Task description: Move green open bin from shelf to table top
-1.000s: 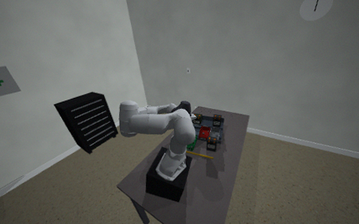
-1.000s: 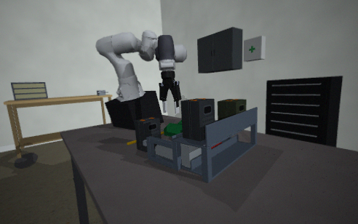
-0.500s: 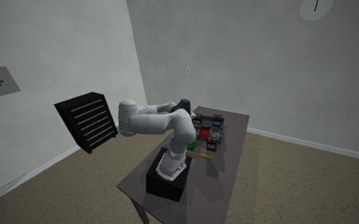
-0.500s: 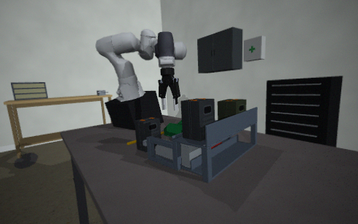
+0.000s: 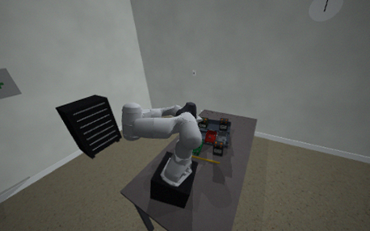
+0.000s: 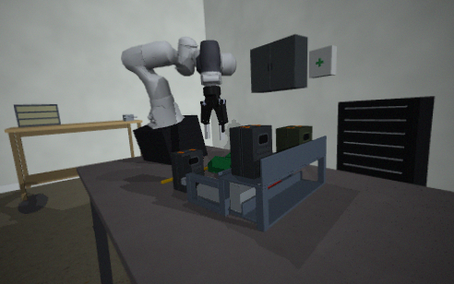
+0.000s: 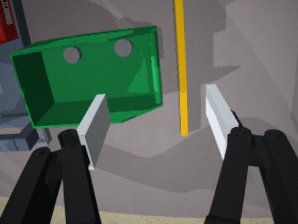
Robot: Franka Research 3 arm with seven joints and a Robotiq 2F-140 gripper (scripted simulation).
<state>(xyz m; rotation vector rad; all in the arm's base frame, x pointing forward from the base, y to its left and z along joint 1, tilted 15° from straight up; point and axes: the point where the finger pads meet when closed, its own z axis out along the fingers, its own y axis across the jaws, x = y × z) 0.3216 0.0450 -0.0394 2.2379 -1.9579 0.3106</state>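
The green open bin (image 7: 89,76) lies on the grey table top next to the shelf, seen from above in the wrist view; it has two round grey parts inside. It also shows in the exterior view (image 6: 219,163) behind the shelf and in the top view (image 5: 197,150), mostly hidden by the arm. My gripper (image 7: 156,103) (image 6: 214,131) is open with nothing between its fingers, and hangs well above the bin. The grey-blue shelf (image 6: 258,184) holds dark bins (image 6: 251,149) and a red bin (image 5: 210,136).
A yellow strip (image 7: 180,43) lies on the table beside the green bin, also in the top view (image 5: 206,160). A dark bin (image 6: 187,169) stands at the shelf's near left. The black robot base (image 5: 172,181) sits on the table's near end.
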